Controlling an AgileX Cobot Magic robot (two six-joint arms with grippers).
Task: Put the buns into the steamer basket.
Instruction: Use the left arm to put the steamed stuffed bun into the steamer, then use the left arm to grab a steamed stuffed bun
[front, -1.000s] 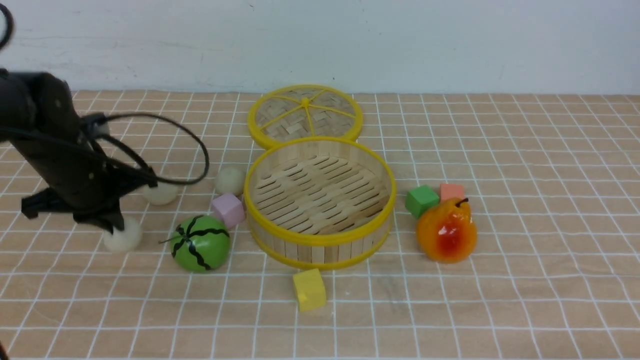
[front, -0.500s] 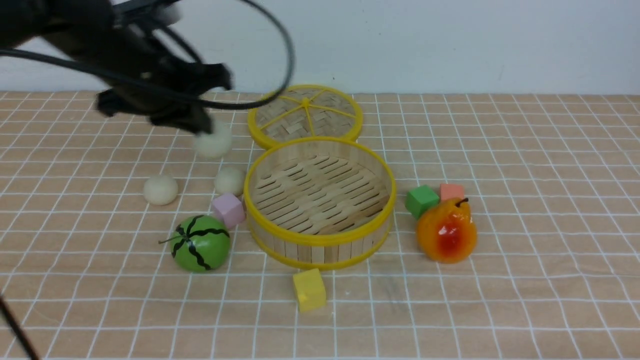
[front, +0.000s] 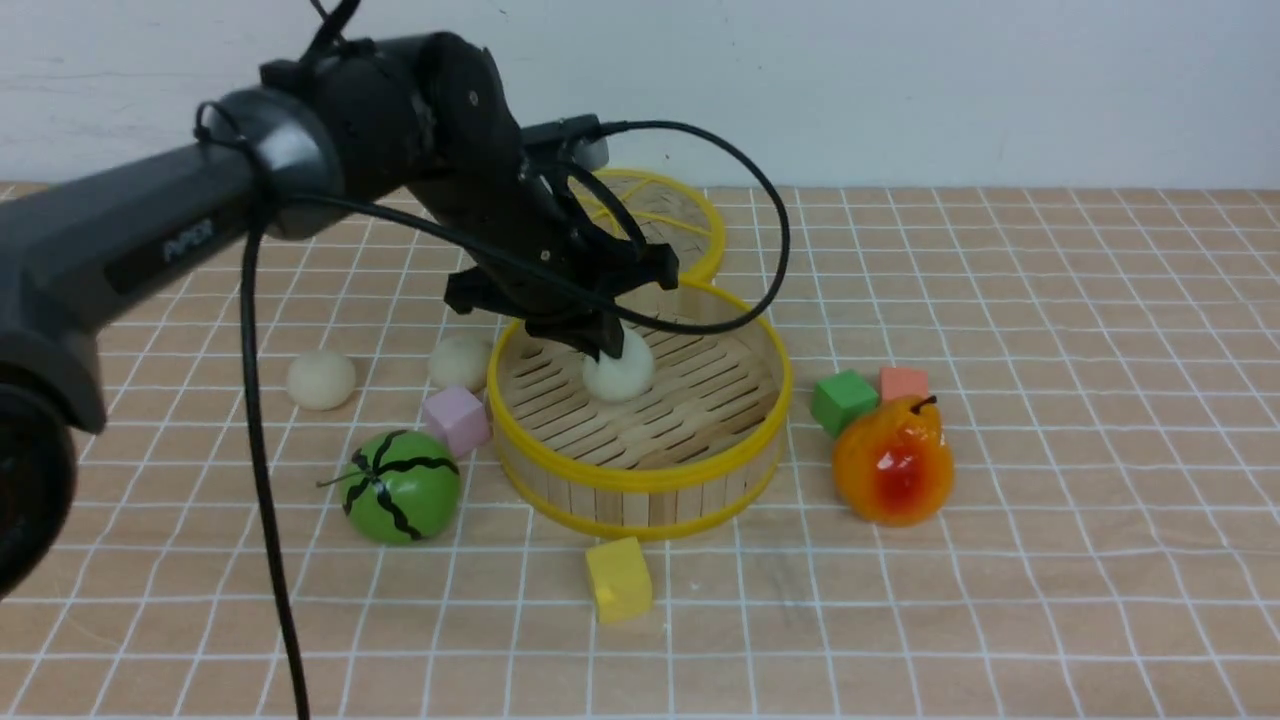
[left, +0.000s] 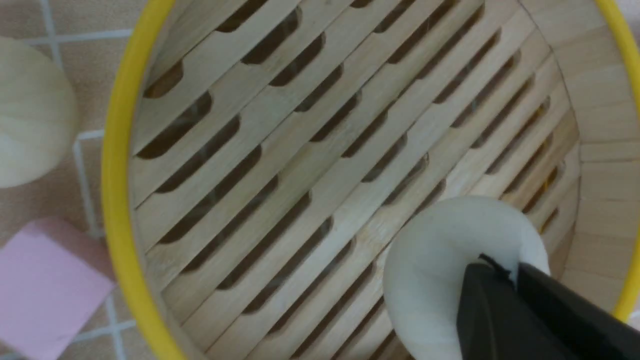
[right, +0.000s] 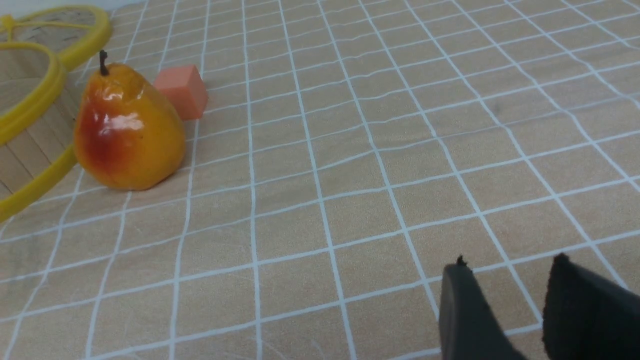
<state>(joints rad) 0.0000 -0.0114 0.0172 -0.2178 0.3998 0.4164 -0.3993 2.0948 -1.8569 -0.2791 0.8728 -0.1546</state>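
The steamer basket (front: 640, 482) stands mid-table, and its slatted floor fills the left wrist view (left: 114, 165). My left gripper (front: 603, 347) reaches down into it and is shut on a cream-white bun (front: 620, 372), pinching its edge (left: 435, 270). The bun hangs low over the slats; I cannot tell whether it touches them. Two more buns lie on the cloth left of the basket, one far (front: 321, 379) and one close (front: 460, 361), the close one also in the left wrist view (left: 30, 110). My right gripper (right: 510, 265) is open and empty above bare cloth, outside the front view.
The flat woven lid (front: 695, 215) lies behind the basket. A pink cube (front: 456, 418) and a green watermelon toy (front: 400, 487) sit at the basket's left, a yellow cube (front: 618, 578) in front, and a green cube (front: 843, 400), an orange cube (front: 904, 382) and a pear (front: 893, 462) at its right.
My left arm lifted a bun from the cloth at the far left, carried it right over the other two buns, and lowered it into the basket.
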